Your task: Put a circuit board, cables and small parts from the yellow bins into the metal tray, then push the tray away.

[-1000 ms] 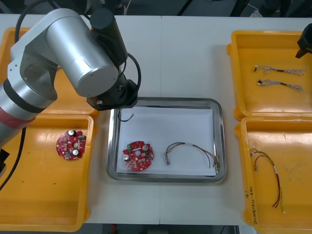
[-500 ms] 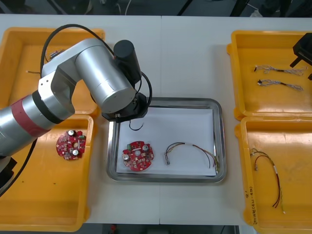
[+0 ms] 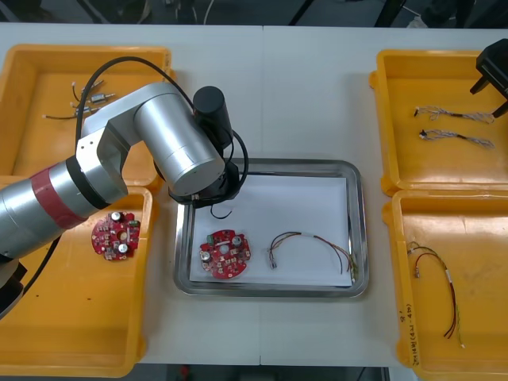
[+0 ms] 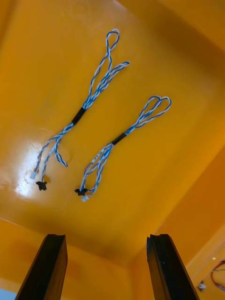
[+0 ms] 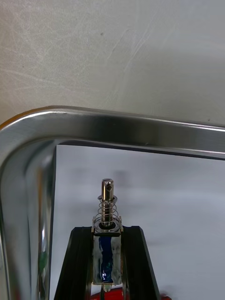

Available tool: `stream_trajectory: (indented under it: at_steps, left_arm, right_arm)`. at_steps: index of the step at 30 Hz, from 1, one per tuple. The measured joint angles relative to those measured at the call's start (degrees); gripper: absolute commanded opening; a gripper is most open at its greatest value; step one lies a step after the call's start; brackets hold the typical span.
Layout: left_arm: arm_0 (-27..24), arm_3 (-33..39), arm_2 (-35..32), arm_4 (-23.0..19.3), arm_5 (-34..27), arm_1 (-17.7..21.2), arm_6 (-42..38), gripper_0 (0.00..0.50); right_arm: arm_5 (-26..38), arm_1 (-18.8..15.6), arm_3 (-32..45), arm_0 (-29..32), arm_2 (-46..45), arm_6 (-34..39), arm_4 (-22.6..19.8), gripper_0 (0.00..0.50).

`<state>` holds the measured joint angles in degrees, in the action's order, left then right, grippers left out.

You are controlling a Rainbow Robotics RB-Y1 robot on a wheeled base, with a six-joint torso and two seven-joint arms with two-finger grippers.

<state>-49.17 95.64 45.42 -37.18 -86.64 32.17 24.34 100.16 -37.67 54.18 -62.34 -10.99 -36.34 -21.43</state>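
Front view: the left arm [image 3: 159, 143] reaches over the upper-left corner of the metal tray [image 3: 359, 230], which holds a circuit board [image 3: 225, 254] and a red and yellow cable [image 3: 309, 244]. The right gripper [image 3: 492, 79] hangs at the upper right.

Right wrist view: its fingers stand wide apart above two twisted blue and white cables [image 4: 101, 89] in a yellow bin [image 4: 164, 47], probably lining up a pick.

Left wrist view: the left gripper [image 5: 108, 232] pinches a small metal part [image 5: 108, 211] just inside the tray rim, ready, I judge, for release.

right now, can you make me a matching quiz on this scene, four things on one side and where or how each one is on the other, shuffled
Things:
1 small metal part
2 blue and white cables
3 right gripper
4 metal tray

States:
A open, above the far right yellow bin
B clamped in the left gripper, over the tray's corner
C lying on that bin's floor
D white inside, holding a red circuit board

Pairs: 1-B, 2-C, 3-A, 4-D
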Motion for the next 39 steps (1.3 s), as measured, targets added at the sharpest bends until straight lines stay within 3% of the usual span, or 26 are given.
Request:
stream_trajectory:
  at_steps: [1,2,14,23,30,39]
  left_arm:
    - [0.0,0.0,0.0,0.0,0.0,0.0,0.0,0.431]
    - [0.0,0.0,0.0,0.0,0.0,0.0,0.0,0.500]
    - [0.0,0.0,0.0,0.0,0.1,0.0,0.0,0.500]
    - [-0.1,0.1,-0.1,0.0,-0.4,0.0,0.0,0.500]
    - [-0.2,3.0,-4.1,-1.8,-6.4,0.0,0.0,0.500]
    - [-0.3,5.2,-11.1,-5.0,-11.8,0.0,0.1,0.500]
  right_arm:
    - [-0.8,0.0,-1.1,-0.4,0.0,1.5,0.2,0.500]
    - [-1.4,0.0,-2.2,-0.7,0.0,3.0,0.6,0.500]
    - [-7.9,0.0,-16.0,-5.3,-0.1,6.9,3.7,0.500]
    - [-12.4,0.0,-19.1,-6.4,-0.4,8.7,5.4,0.500]
    - [-20.2,0.0,-30.5,-9.9,-2.0,8.7,6.7,0.500]
    - [-21.2,0.0,-32.2,-11.0,-4.0,8.7,7.0,0.500]
